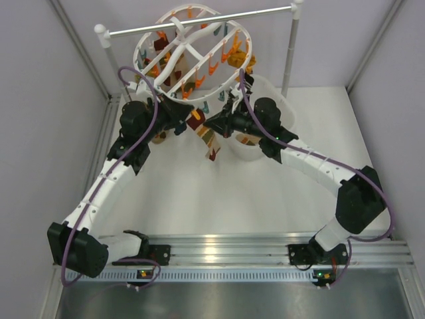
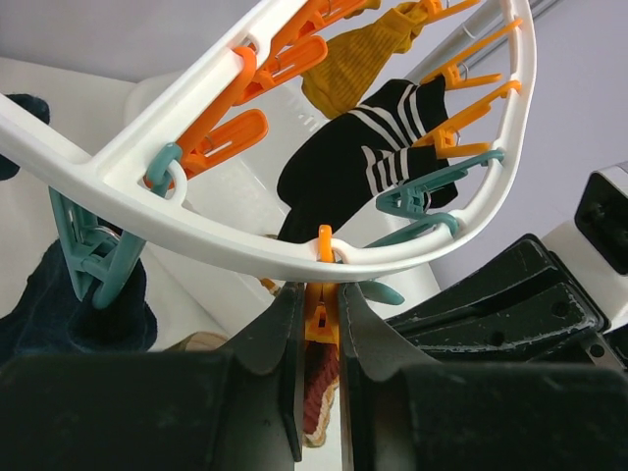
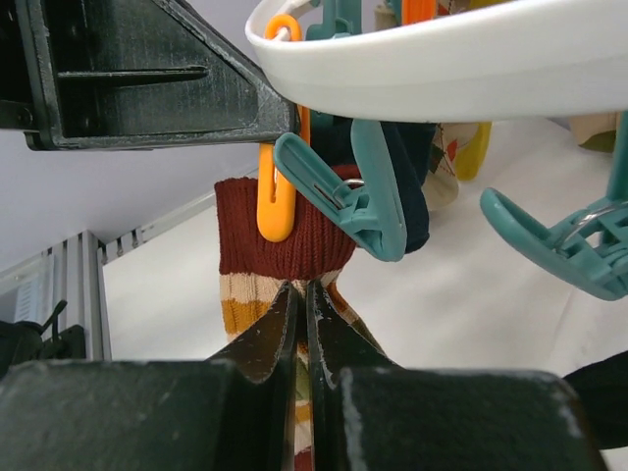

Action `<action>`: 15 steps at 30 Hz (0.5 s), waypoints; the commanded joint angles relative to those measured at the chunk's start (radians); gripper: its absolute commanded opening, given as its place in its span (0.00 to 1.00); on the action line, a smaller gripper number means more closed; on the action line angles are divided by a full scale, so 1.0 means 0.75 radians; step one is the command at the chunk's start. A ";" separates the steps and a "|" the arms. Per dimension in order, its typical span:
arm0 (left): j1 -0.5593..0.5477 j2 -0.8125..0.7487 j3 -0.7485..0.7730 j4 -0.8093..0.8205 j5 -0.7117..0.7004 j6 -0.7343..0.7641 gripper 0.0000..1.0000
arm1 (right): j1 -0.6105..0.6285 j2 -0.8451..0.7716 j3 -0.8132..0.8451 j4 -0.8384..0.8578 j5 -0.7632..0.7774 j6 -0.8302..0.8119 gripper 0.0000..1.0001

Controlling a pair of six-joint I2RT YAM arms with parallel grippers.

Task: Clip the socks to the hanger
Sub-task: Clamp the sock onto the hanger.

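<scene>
The white oval hanger [image 1: 142, 41] hangs from the rail with orange and teal clips and several socks on it. A dark red-brown cuffed sock with tan and mustard stripes [image 1: 202, 133] hangs below its near rim. My left gripper [image 1: 180, 123] is shut on an orange clip [image 2: 322, 316] under the hanger rim [image 2: 245, 250], and the sock's cuff [image 2: 324, 388] shows between the jaws. My right gripper [image 1: 211, 125] is shut on the same sock [image 3: 265, 235] just below its cuff, where the orange clip [image 3: 277, 201] lies over it. The hanger rim [image 3: 442, 69] passes above.
A black sock with white stripes [image 2: 373, 162], a mustard sock [image 2: 368, 54] and a navy sock [image 2: 59, 304] hang clipped. Teal clips [image 3: 358, 191] dangle close by. The silver rail [image 1: 199, 20] on white posts and a white tub [image 1: 282, 100] stand behind.
</scene>
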 commanded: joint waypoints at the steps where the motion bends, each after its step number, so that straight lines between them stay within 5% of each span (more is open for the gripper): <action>1: 0.017 -0.011 0.047 0.154 -0.010 -0.023 0.00 | -0.012 0.026 0.097 0.101 -0.020 0.027 0.00; 6: 0.015 -0.015 0.045 0.150 -0.014 -0.037 0.11 | -0.014 0.057 0.140 0.105 -0.005 0.048 0.00; 11: 0.015 -0.025 0.040 0.122 -0.057 -0.037 0.43 | -0.012 0.059 0.161 0.115 0.013 0.048 0.00; 15: 0.017 -0.045 0.042 0.097 -0.106 -0.017 0.59 | -0.012 0.051 0.151 0.105 0.015 0.042 0.00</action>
